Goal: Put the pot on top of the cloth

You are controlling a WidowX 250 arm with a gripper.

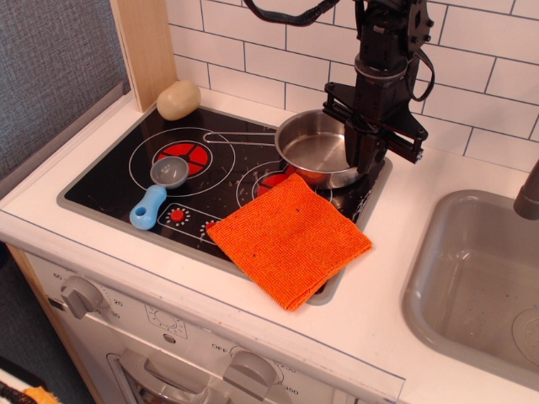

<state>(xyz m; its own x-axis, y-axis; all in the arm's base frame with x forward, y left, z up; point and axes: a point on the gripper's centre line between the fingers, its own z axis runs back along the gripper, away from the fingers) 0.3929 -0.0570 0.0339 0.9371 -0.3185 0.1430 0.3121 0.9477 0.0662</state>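
Note:
The shiny steel pot [310, 148] is held a little above the back right of the black stove top, its thin wire handle pointing left. My gripper [364, 154] comes down from above and is shut on the pot's right rim. The orange cloth [289, 237] lies flat at the stove's front right corner, just in front of and below the pot. The pot's front edge hangs close to the cloth's back corner.
A small grey scoop with a blue handle [157, 193] lies on the left burner area. A beige rounded object [178, 99] sits at the back left by a wooden post. A grey sink [480, 282] is at the right. A white tiled wall stands behind.

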